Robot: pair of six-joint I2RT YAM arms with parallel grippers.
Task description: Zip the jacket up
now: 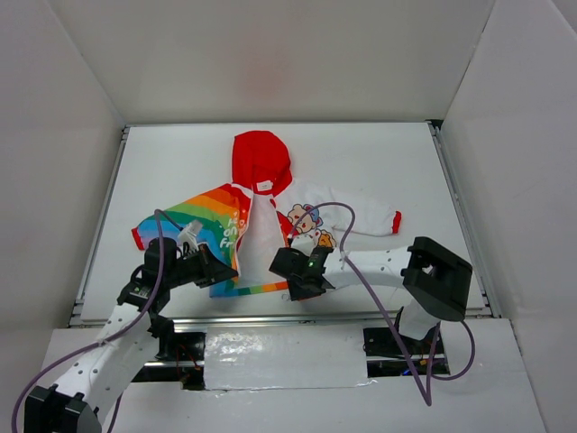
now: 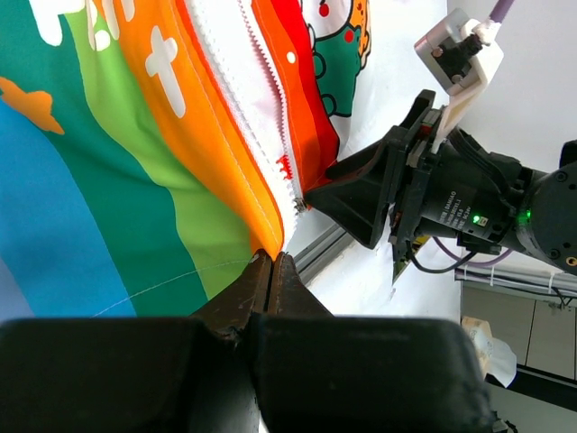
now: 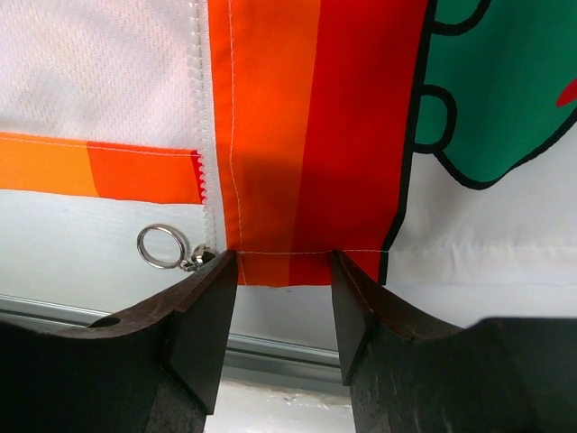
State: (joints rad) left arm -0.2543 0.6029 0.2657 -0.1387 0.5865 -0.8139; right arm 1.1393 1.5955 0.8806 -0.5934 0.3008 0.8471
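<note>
The jacket (image 1: 261, 162) lies flat on the white table, red hood far from me, front open along the white zipper (image 2: 270, 108). Its rainbow half (image 1: 212, 225) is on the left and its cartoon-print half (image 1: 311, 221) on the right. My left gripper (image 1: 221, 268) is shut, pinching the orange bottom corner of the rainbow half (image 2: 267, 242). My right gripper (image 3: 282, 271) stands open at the other half's red-orange hem (image 3: 306, 135), one finger (image 3: 212, 289) beside the zipper pull ring (image 3: 162, 245). The left wrist view shows the right gripper (image 2: 361, 194) just past the slider (image 2: 298, 206).
An aluminium rail (image 1: 270, 317) runs along the table's near edge, right under both grippers. White walls enclose the table on three sides. The jacket's right sleeve with its red cuff (image 1: 395, 221) stretches out to the right.
</note>
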